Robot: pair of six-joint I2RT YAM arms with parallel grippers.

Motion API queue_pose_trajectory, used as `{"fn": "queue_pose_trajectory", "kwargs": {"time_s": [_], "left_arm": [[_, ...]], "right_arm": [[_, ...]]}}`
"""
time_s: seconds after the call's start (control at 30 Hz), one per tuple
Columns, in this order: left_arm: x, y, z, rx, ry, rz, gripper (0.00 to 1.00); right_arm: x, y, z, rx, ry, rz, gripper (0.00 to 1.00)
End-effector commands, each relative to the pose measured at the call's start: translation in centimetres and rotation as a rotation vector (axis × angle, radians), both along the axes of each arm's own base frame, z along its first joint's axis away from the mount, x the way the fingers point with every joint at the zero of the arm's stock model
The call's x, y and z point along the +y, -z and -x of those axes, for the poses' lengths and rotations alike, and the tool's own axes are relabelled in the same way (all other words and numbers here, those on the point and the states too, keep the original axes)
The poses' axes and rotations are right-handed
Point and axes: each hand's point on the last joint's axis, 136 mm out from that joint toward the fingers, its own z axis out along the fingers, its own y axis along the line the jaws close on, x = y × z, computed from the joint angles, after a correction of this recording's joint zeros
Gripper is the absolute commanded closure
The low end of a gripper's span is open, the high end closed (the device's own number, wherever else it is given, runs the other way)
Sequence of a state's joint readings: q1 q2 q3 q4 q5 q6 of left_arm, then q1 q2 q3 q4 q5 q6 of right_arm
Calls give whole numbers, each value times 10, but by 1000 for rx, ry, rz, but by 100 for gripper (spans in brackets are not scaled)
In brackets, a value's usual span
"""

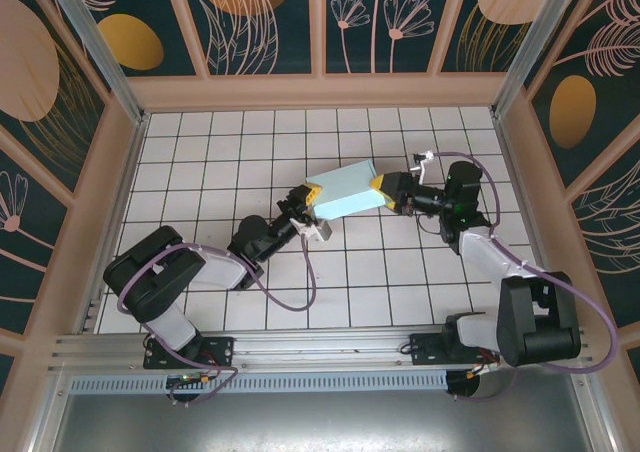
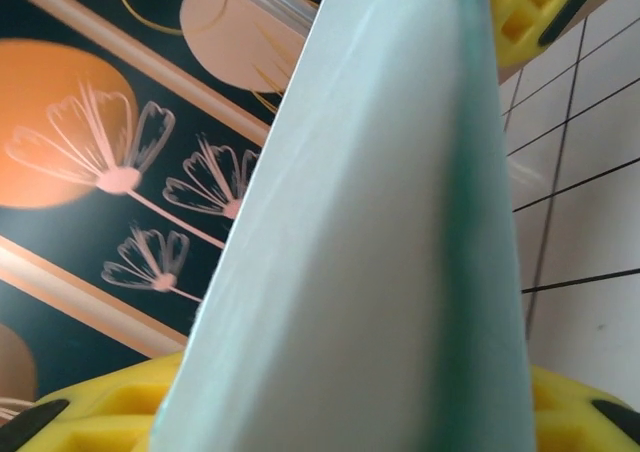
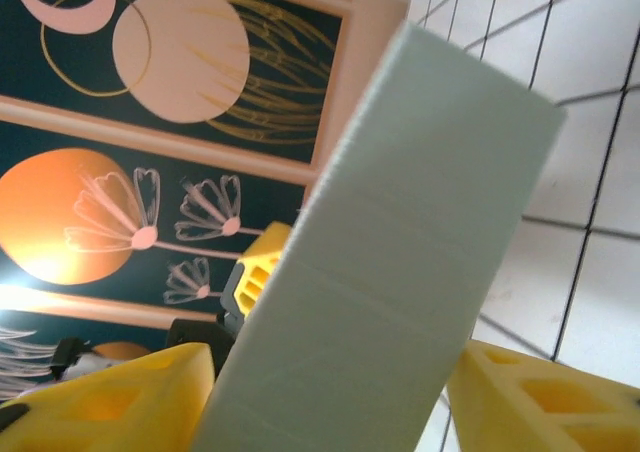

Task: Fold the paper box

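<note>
Top external view: the paper box (image 1: 345, 194) sits just above the middle of the frame. It is a pale mint rectangular block with every face shut, so its inside is hidden. It lies slanted, its left end lower in the picture than its right. It hangs well above the tiles. The left gripper (image 1: 315, 200) meets its left end and the right gripper (image 1: 381, 191) its right end, and the arms reach in from the lower corners.

In the left wrist view the box runs up the middle as a tall mint wedge with a darker green edge on its right. The left gripper's yellow fingers (image 2: 95, 417) press flush against both sides at the bottom, a narrow hold on the card.

In the right wrist view the box rises from the lower middle to the upper right. One finger (image 3: 110, 397) at lower left lies against it. The other, at lower right, stands just off it with a sliver of tile between, so these jaws are parted around the box rather than clamped.

The white tiled table (image 1: 220, 162) has dark grout lines. A pale wooden frame (image 1: 320, 90) borders it, below dark teal wall panels (image 1: 270, 32) painted with orange discs and pink flowers. An aluminium rail (image 1: 320, 344) crosses the bottom, and purple cables (image 1: 300, 297) loop off both arms.
</note>
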State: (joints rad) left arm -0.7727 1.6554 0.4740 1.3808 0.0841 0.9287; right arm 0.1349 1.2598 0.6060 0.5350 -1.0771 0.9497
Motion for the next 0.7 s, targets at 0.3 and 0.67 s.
{"fn": "queue_pose_trajectory", "kwargs": {"time_s": [0.3, 0.67], "left_arm": [[13, 22, -23, 564, 59, 263, 91], [23, 54, -28, 821, 54, 336, 91]], "right_arm": [[-40, -42, -30, -349, 298, 192, 29], [-62, -41, -17, -544, 385, 451, 29]]}}
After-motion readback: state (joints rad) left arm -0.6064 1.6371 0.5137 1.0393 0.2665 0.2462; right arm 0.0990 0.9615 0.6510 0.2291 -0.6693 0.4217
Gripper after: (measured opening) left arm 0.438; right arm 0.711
